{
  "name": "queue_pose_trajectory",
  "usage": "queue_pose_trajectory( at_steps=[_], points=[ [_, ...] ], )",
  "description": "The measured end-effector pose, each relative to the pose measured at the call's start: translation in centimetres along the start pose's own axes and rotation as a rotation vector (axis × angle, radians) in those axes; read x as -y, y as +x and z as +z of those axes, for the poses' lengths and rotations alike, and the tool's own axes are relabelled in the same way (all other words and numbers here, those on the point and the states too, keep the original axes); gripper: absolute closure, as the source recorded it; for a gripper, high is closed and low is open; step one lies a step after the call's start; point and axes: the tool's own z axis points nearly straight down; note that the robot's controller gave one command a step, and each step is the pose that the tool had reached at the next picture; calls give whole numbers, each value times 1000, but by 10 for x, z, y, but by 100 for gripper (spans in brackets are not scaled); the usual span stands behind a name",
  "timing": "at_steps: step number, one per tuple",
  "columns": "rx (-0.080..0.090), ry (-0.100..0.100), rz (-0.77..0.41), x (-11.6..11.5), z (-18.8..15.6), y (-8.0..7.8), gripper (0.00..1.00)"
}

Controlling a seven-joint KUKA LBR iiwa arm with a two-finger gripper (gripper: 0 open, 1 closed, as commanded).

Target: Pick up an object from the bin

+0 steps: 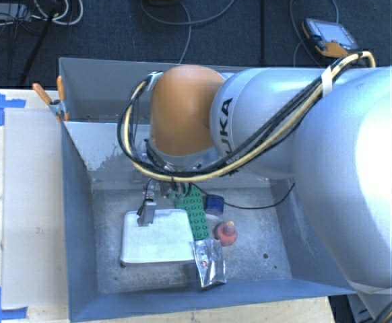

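Five loose things lie on the floor of the grey bin, one of each kind. Nearest the left wall is a flat white slab, the largest piece, lying face up and about midway between the far and near walls. Its longer side seems to run along the near wall, though it is close to square. The gripper hangs at the slab's far left corner, so nearly all of the slab lies from it toward the near wall and to the right. Whether the gripper is open or closed I cannot tell, as the wrist's cables and orange cover hide much of it, and nothing is seen held.

To the slab's right, touching its edge, lies a green studded plate, its long axis running far to near. A crumpled silver foil packet sits below it by the near wall. Further right are a small blue block and a small red piece, near each other and well clear of the right wall.
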Motion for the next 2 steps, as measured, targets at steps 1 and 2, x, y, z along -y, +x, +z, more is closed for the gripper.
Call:
queue_pose_trajectory(
  at_steps=[1, 2],
  points=[
    [-2, -5, -59, 58, 79, -22, 0],
    [4, 4, 32, 137, 83, -17, 0]
  ],
)
